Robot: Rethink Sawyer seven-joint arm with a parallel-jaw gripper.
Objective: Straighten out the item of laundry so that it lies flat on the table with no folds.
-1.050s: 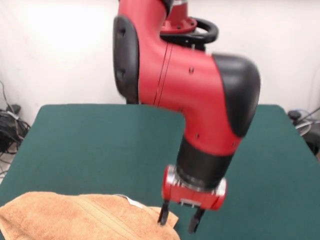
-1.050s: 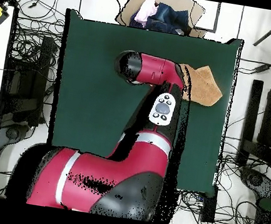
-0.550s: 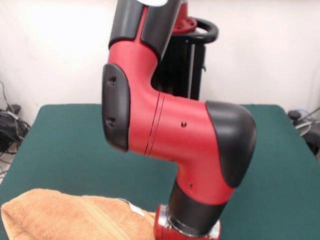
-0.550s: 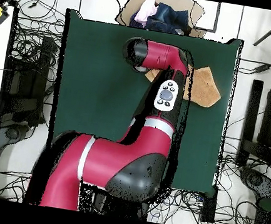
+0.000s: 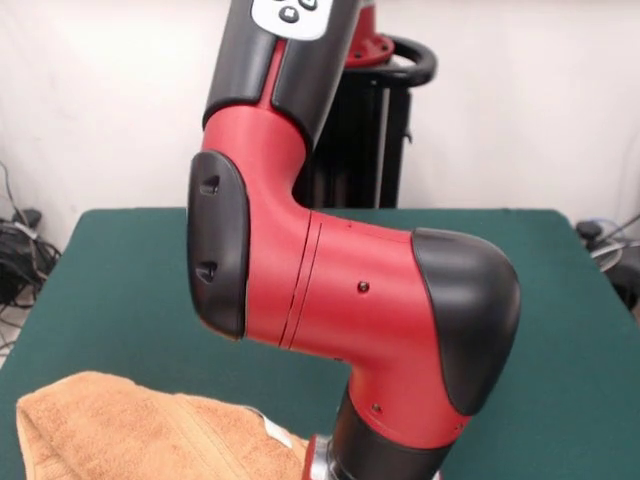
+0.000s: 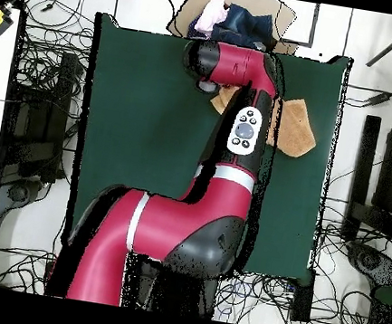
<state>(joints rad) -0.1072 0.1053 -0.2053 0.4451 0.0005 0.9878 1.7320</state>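
The towel (image 5: 140, 430) lies bunched near the table's (image 5: 120, 270) edge, on the side away from the robot's base, partly under the arm (image 5: 340, 300). The gripper is hidden below the wrist, so I cannot tell how it is set. The risk, as I judge it: a grab at a folded layer would drag the whole bundle along, or pull it over the nearby edge.

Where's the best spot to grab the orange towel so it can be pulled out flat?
Probably the towel's free outer edge, the side farthest from the arm in the overhead view. The arm covers the towel's middle, and the cloth looks bunched, so coming straight down on that exposed edge and dragging slightly outward over the narrow strip of bare table seems best.
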